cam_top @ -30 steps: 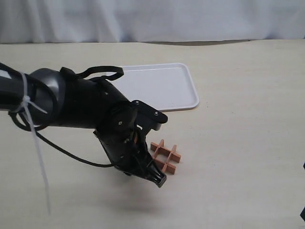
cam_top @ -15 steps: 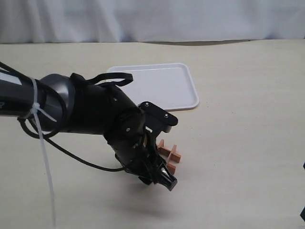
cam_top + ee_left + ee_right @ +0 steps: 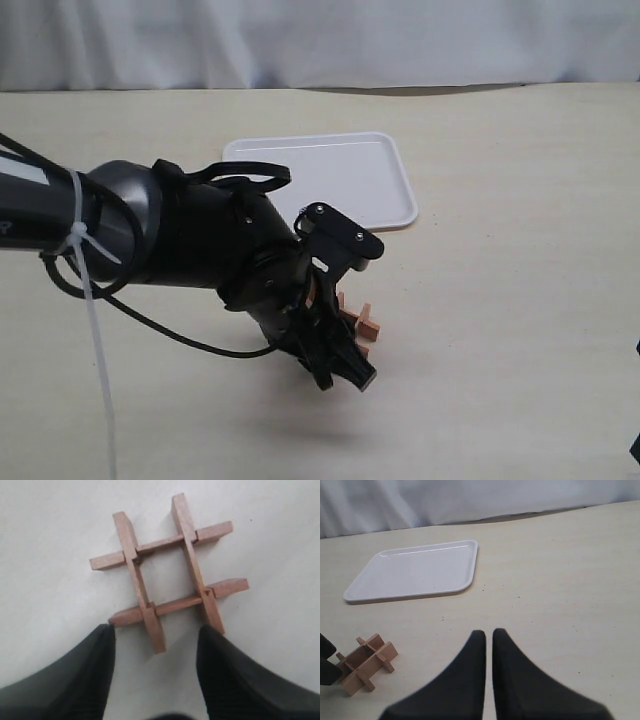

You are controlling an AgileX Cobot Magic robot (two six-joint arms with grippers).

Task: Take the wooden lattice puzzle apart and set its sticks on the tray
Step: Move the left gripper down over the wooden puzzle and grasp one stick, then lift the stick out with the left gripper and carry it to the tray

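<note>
The wooden lattice puzzle lies assembled on the table, its four sticks still interlocked in a hash shape. In the exterior view my left arm covers most of the puzzle, and only its right end shows. My left gripper hangs just above it, open, one finger on each side of a protruding stick end and holding nothing. The white tray lies empty behind the puzzle. My right gripper is shut and empty, well to the side of the puzzle and the tray.
A pale curtain closes off the far edge of the table. My left arm's black cable and a white zip tie hang over the table on the left side.
My left arm has swung to the right and settled over the puzzle, hiding more of it in the exterior view. The puzzle and tray have not moved.
</note>
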